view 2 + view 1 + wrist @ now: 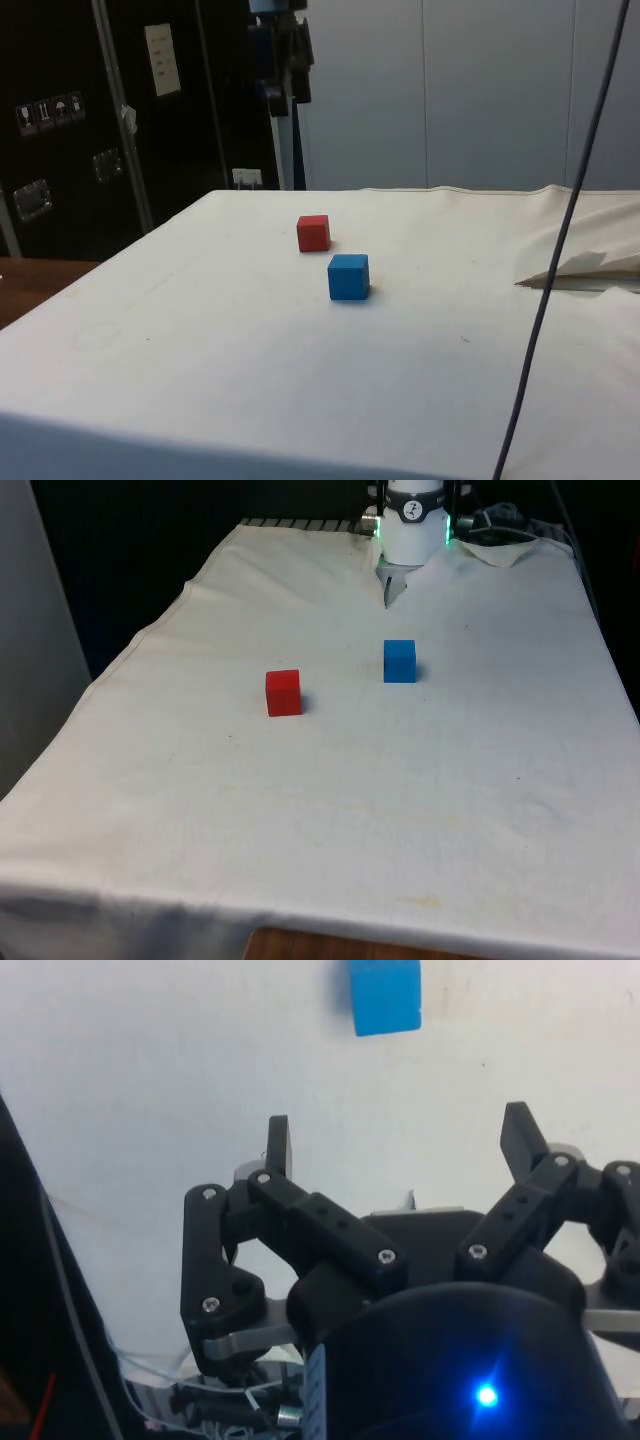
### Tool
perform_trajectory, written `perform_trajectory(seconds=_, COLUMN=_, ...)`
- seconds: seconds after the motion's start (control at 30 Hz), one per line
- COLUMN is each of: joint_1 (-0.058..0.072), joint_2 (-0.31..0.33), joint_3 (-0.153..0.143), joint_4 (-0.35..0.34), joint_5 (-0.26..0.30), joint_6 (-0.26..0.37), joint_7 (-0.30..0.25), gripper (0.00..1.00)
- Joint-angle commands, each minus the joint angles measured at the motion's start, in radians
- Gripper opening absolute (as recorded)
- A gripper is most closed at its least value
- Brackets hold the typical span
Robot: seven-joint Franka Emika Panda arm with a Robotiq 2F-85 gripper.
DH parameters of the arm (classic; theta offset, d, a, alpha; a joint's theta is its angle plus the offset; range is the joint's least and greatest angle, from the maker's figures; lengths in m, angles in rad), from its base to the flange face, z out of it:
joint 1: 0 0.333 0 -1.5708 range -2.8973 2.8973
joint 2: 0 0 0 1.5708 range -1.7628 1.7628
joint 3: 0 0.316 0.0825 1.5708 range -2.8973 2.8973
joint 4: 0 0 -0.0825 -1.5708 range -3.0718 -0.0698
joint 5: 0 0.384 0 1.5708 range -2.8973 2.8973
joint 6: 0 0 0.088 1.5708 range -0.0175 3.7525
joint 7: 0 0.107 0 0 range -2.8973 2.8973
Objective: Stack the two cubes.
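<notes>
Lying apart, red cube (283,692), blue cube (399,661)

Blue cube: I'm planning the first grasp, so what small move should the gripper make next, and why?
Probably descend toward the blue cube. The gripper is open with nothing between its fingers, the cube lies just ahead of it, and the red cube sits apart on the cloth, unstacked.

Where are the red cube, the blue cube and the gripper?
red cube (283,693), front view, on its near face.
blue cube (399,661), front view, on its near face.
gripper (396,1145), wrist view, midway between its open fingers.
</notes>
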Motion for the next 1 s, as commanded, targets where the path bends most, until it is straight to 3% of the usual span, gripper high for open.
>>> perform_trajectory(seconds=0.0, joint_1=0.001, joint_2=-0.013, joint_3=0.003, joint_4=-0.023, joint_5=-0.011, joint_6=0.027, joint_7=0.013, gripper=1.00)
perform_trajectory(seconds=0.47, joint_1=-0.001, joint_2=-0.069, joint_3=0.006, joint_4=-0.185, joint_5=-0.011, joint_6=0.160, joint_7=0.004, gripper=1.00)
perform_trajectory(seconds=0.5, joint_1=0.000, joint_2=-0.063, joint_3=0.005, joint_4=-0.171, joint_5=0.000, joint_6=0.142, joint_7=-0.003, gripper=1.00)
perform_trajectory(seconds=0.77, joint_1=-0.001, joint_2=-0.075, joint_3=0.006, joint_4=-0.259, joint_5=-0.009, joint_6=0.235, joint_7=0.000, gripper=1.00)
perform_trajectory(seconds=0.8, joint_1=0.000, joint_2=-0.071, joint_3=0.005, joint_4=-0.248, joint_5=0.000, joint_6=0.217, joint_7=-0.005, gripper=1.00)
perform_trajectory(seconds=0.97, joint_1=-0.001, joint_2=-0.072, joint_3=0.006, joint_4=-0.297, joint_5=-0.007, joint_6=0.286, joint_7=-0.004, gripper=1.00)
